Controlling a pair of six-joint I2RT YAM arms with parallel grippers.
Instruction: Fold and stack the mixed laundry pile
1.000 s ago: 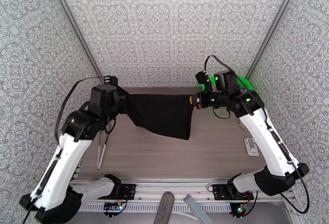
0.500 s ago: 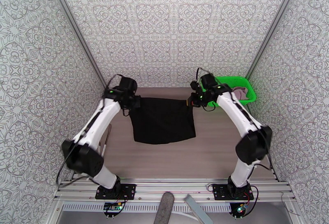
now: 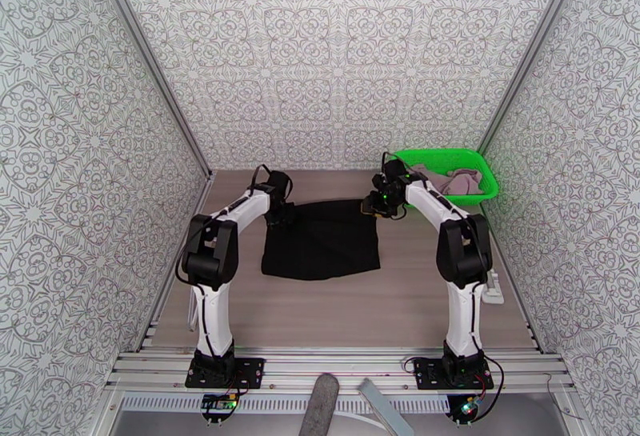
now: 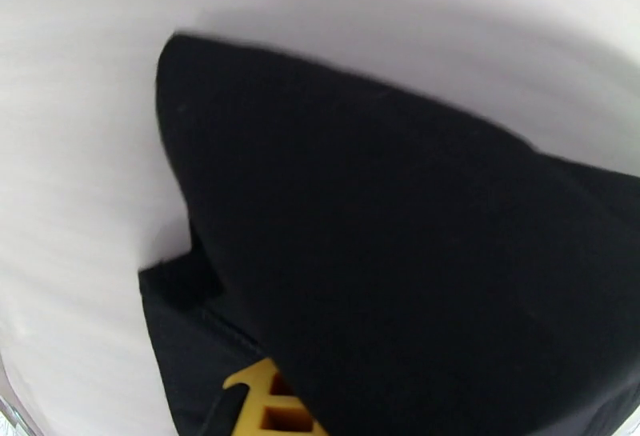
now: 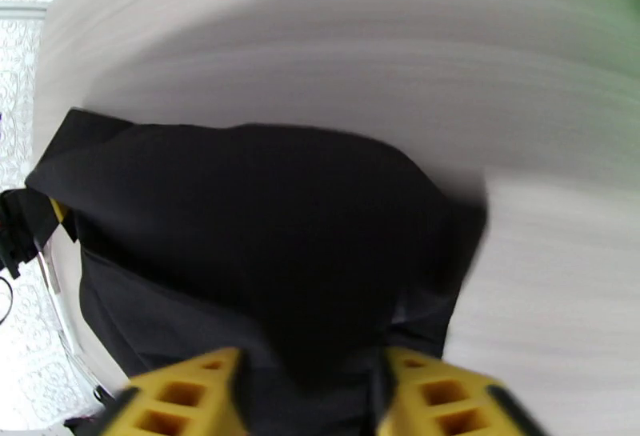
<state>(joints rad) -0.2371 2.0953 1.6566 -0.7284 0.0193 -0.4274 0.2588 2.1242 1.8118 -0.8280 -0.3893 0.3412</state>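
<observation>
While the plain black cloth garment lies spread flat on the pale wood-grain tabletop, its long axis runs left to right, with one long edge toward the back wall. At its far-left corner the left gripper is pinched tight on the cloth. At the far-right corner the right gripper has its yellow fingers apart, cloth bunched between them. Well to the right, a dusty pink garment lies in the bright green mesh plastic basket.

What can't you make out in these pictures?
Left wrist view: black garment drapes over the left fingers, hiding most of them.
Top view: pinkish cloth in the green basket, too small to tell its shape.
Top view: white object beside the right arm, too small to identify.
Right wrist view: table blurred.
</observation>
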